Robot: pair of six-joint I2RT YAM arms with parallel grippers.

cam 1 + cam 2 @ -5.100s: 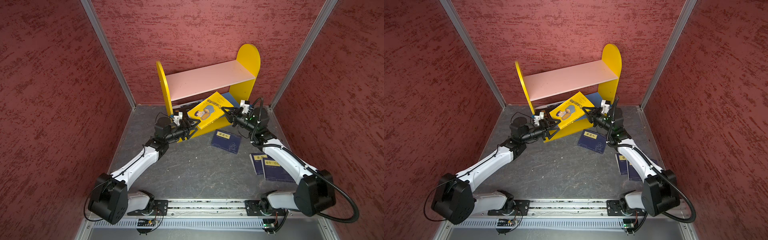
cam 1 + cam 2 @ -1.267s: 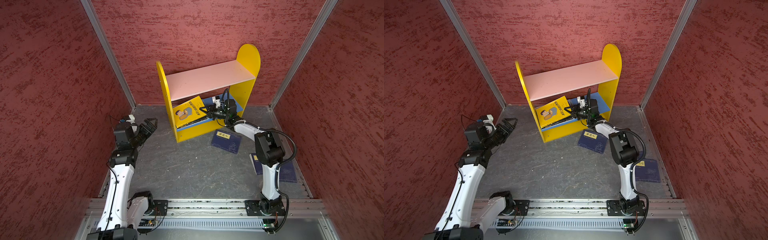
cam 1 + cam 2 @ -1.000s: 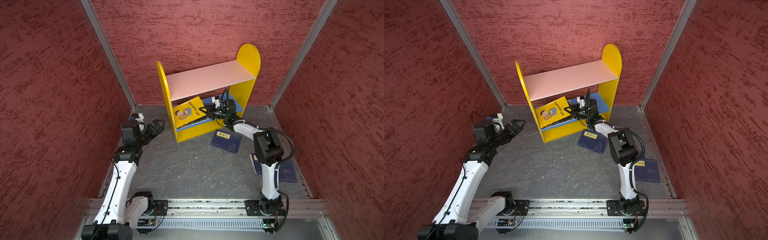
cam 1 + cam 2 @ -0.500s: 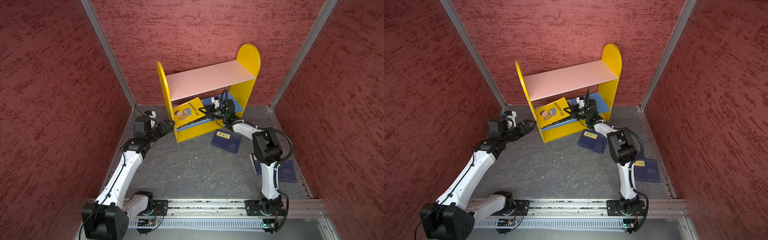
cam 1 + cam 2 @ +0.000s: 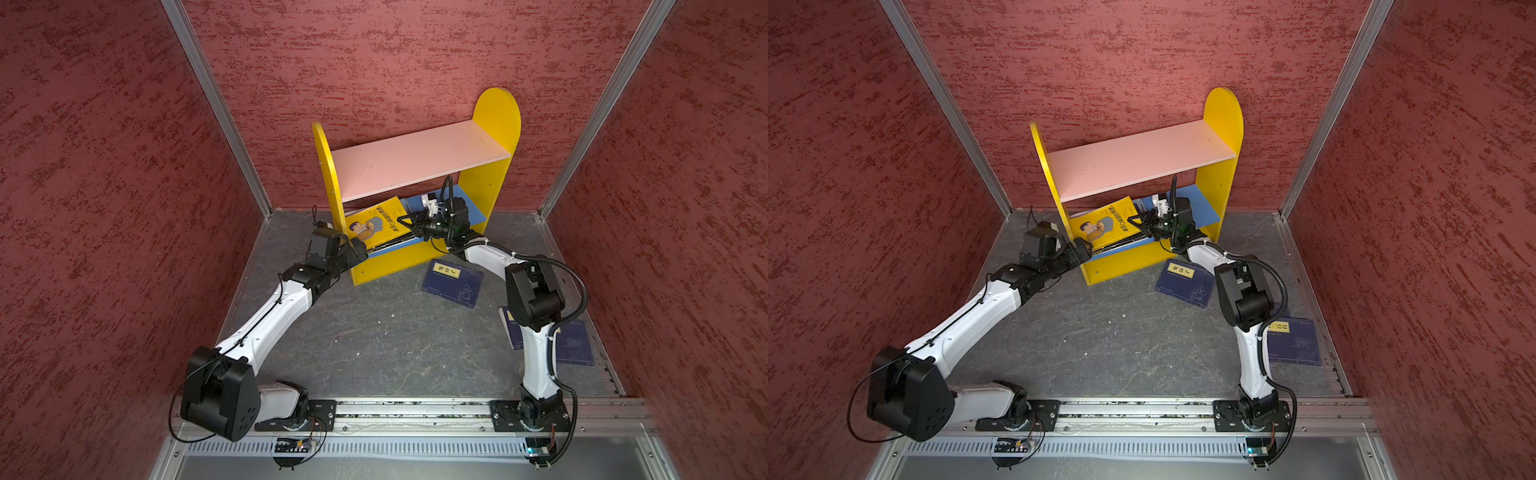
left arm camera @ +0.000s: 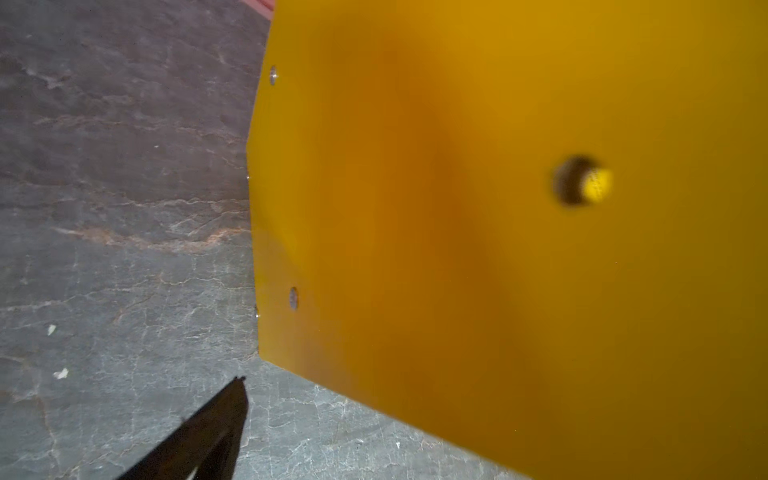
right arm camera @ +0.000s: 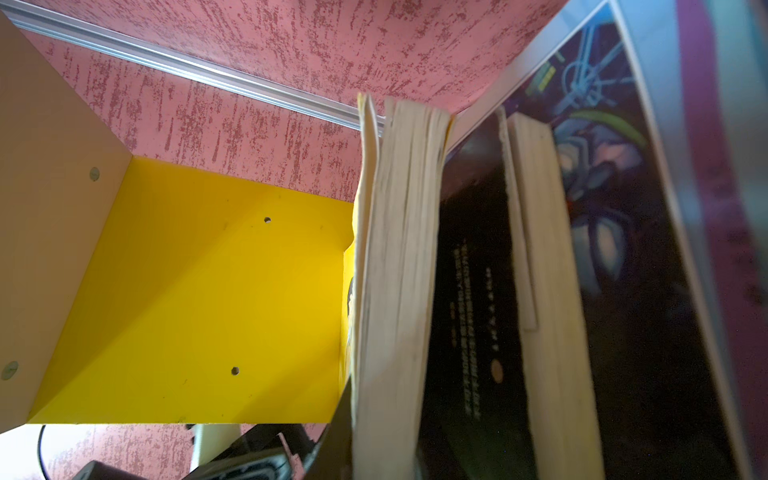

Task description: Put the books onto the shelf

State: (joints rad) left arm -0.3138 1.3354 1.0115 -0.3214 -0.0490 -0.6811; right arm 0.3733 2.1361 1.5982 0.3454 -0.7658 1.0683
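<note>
The yellow book with the cartoon man (image 5: 372, 226) sat in the lower tier of the shelf (image 5: 415, 162), at its left end. It lay cover up and tilted, the topmost of a small stack on the blue lower board (image 5: 1204, 205). In the right wrist view its page edges faced the camera. A black book (image 7: 469, 299) came next in the stack, and beyond that a book with a blue swirl (image 7: 598, 178).

The right gripper (image 5: 404, 221) reached in under the pink upper board (image 5: 1133, 162) and was clamped on the yellow book's right edge. The left gripper (image 5: 359, 251) sat outside the shelf, just beside the lower front corner of the left side panel (image 6: 457, 249), jaws spread wide and grasping nothing. Only one of its fingers (image 6: 208, 432) showed in the left wrist view, over the grey floor (image 5: 374, 332) — whether the gripper touched the panel could not be told.

One navy book (image 5: 453, 283) with a yellow label lay flat on the floor just in front of the shelf. A pair of navy books (image 5: 1296, 343) lay further right, partly hidden by the right arm.
</note>
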